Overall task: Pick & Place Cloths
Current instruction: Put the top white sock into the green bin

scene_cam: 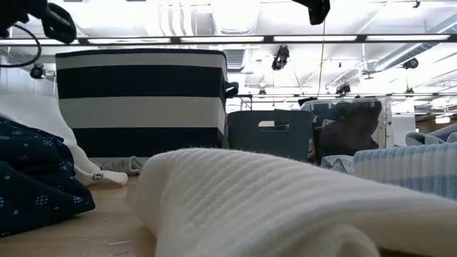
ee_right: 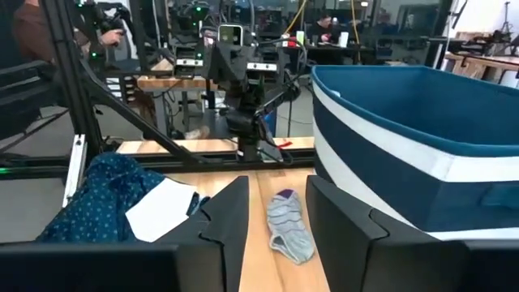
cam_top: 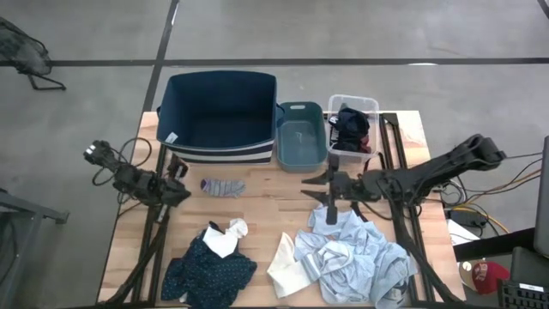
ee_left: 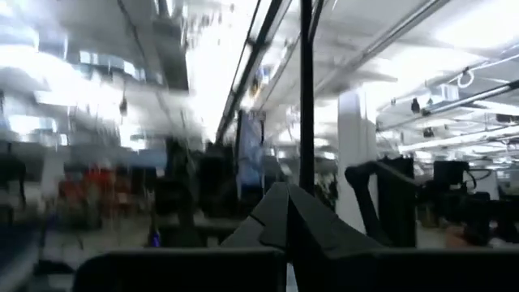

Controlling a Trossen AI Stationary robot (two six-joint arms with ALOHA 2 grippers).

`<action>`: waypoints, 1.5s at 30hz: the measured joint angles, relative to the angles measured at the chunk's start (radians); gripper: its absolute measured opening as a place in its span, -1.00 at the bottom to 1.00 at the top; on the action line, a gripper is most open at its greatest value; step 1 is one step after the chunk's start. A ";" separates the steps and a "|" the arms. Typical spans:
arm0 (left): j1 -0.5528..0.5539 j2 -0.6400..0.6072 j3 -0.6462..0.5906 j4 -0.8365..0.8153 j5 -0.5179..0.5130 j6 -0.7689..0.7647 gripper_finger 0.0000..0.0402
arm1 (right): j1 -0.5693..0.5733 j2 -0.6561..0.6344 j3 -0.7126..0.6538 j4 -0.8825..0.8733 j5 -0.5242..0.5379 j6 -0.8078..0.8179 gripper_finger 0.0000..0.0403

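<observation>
While right gripper (cam_top: 324,190) is hovering partly open, empty, above light blue shirts (cam_top: 360,257) at table's 5 o'clock, best descending onto bunched fold. Left gripper (cam_top: 178,182) is waiting at 9 o'clock; finger gap untellable.

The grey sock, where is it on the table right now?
In the high view the grey sock lies flat on the bare wood just in front of the navy bin, toward the left arm's side, apart from the dark teal dotted piece.
</observation>
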 joint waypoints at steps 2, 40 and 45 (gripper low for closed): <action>0.000 0.047 0.000 -0.016 0.001 -0.076 -0.99 | 0.001 0.021 0.016 -0.001 -0.001 0.044 -0.46; 0.003 0.726 0.219 0.006 -0.206 -0.388 0.10 | 0.102 0.079 0.062 0.067 -0.130 0.035 -0.96; 0.000 0.746 0.315 -0.216 -0.121 -0.425 0.35 | 0.102 0.079 0.062 0.067 -0.130 0.025 -0.96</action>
